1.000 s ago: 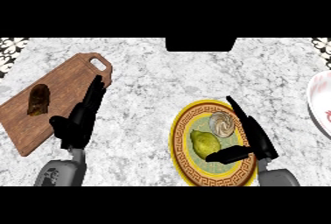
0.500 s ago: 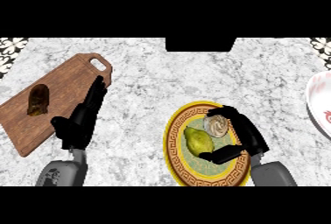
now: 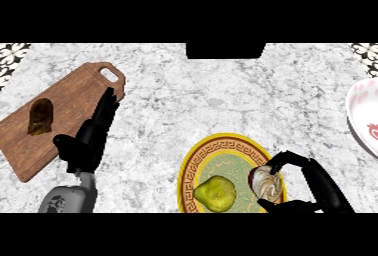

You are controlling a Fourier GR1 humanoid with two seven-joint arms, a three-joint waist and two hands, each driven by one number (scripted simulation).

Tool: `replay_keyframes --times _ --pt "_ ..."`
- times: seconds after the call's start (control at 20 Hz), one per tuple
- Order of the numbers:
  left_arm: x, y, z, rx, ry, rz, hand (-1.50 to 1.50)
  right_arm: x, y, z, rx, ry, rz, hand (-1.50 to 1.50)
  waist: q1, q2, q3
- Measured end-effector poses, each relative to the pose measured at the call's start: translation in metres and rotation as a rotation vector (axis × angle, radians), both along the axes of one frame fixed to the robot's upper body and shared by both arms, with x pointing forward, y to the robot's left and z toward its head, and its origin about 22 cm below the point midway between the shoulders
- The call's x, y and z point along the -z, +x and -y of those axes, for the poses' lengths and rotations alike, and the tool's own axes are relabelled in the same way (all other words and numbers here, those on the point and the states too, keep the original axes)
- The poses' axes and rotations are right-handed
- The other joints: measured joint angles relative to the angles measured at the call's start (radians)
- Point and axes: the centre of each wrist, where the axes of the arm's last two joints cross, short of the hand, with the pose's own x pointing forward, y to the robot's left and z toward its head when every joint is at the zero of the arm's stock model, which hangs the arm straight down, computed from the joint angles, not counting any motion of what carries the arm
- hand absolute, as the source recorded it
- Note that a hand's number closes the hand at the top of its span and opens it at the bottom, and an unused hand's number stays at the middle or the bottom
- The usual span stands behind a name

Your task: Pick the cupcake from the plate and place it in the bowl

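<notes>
Right hand (image 3: 316, 177) curls round the cupcake (image 3: 266, 183) (partly hidden) — bowl (image 3: 365, 116) cut off — left hand (image 3: 88, 145) straight-fingered.

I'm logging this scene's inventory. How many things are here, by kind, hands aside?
Board: 1
Dishes: 2 (plate, bowl)
Food: 3 (cupcake, pear, dark item on the board)
Total: 6

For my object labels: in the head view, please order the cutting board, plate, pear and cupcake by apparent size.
1. cutting board
2. plate
3. pear and cupcake: about alike, unranked; the right hand hides part of the cupcake.
</notes>
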Motion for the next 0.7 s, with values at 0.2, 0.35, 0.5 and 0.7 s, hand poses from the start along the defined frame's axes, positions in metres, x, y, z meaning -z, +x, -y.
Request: replay_keyframes --times 0.2,0.35,0.5,0.7 --pt "0.0 0.003 -0.001 0.007 -0.002 0.0 0.0 -0.018 -0.024 0.021 0.032 0.053 0.05 1.5 0.003 0.003 0.001" --pt "0.002 0.002 0.001 0.003 -0.005 0.0 0.0 -0.035 -0.039 0.018 0.034 0.114 0.151 1.5 0.001 0.003 0.002" --pt "0.001 -0.002 -0.002 0.004 0.001 0.0 0.0 -0.056 -0.053 0.016 0.044 0.119 0.273 1.5 0.001 0.002 0.002" --pt "0.003 -0.005 0.0 0.002 0.003 0.001 0.0 -0.098 -0.068 0.018 0.076 0.085 0.425 1.5 0.002 0.002 0.002"
